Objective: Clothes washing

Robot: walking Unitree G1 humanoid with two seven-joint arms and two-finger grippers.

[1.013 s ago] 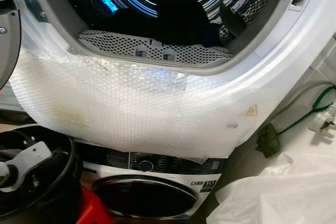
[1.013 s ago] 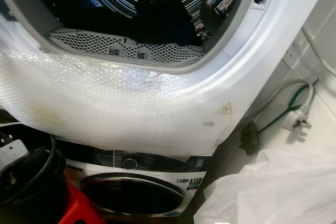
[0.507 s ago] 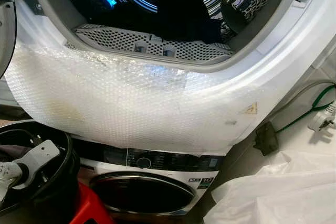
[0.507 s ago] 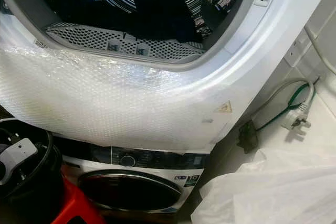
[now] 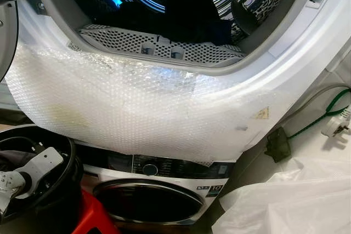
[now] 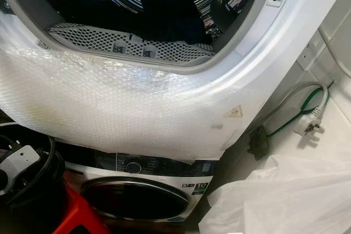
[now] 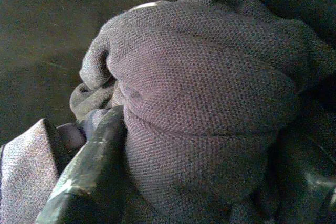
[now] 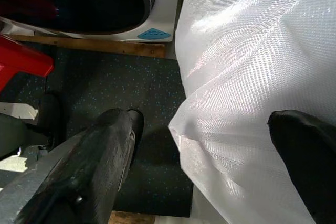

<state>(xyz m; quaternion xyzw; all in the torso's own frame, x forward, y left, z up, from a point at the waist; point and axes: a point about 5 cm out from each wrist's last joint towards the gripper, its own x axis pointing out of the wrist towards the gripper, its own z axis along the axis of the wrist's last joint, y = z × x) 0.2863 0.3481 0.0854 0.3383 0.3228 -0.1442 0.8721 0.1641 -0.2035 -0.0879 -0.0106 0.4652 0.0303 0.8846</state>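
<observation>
barely any change since half a second ago: the left arm's white wrist [image 5: 30, 171] sits a touch lower inside the black bucket [image 5: 66, 182]. left gripper [image 7: 157, 145] is down in there, fingers open wide around a grey-purple knitted garment [image 7: 210, 103]. right gripper [image 8: 205, 156] hangs with fingers spread wide over a white mesh bag [image 8: 262, 77]. dryer drum [image 5: 181, 4] gapes open above the washer [image 5: 153, 195].

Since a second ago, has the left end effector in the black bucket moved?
Yes. The left arm's white wrist has sunk slightly against the round black bucket's rim, towards its bottom.
</observation>
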